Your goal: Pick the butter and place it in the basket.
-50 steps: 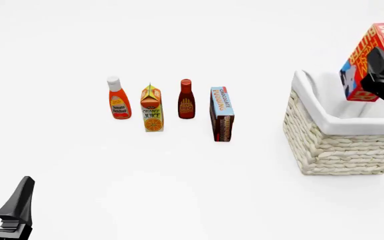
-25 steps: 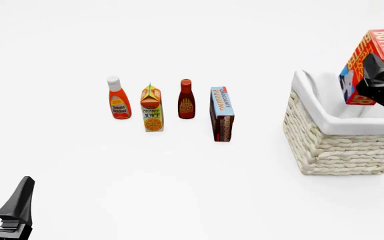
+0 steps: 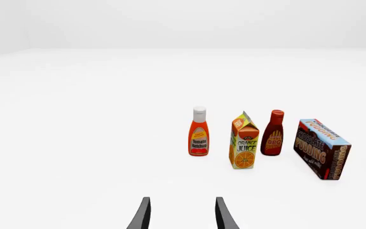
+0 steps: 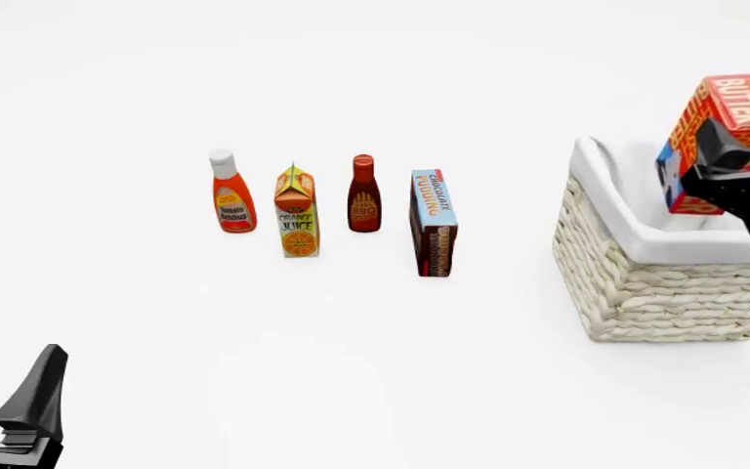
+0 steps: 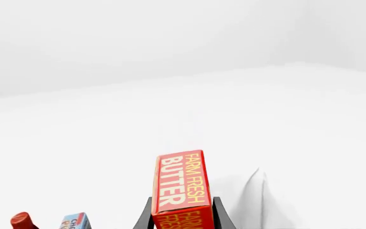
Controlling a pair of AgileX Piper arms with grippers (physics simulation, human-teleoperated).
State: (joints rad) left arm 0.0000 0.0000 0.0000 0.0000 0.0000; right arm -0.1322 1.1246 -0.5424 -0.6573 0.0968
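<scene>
Right pincer (image 4: 727, 161) pinching the butter (image 4: 725, 132) above the basket (image 4: 648, 283): lower it inside the liner before releasing; left pincer (image 3: 179, 214) spread, idle.

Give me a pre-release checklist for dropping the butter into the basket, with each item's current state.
1. Right gripper shut on the butter: ok.
2. Butter above the basket opening: ok, though depth is hard to judge from the front view.
3. Butter low enough inside the liner to release gently: not ok, it hangs above the rim.
4. Left gripper clear of the basket: ok, open and idle.
5. Pudding box clear of the basket: ok.
</scene>
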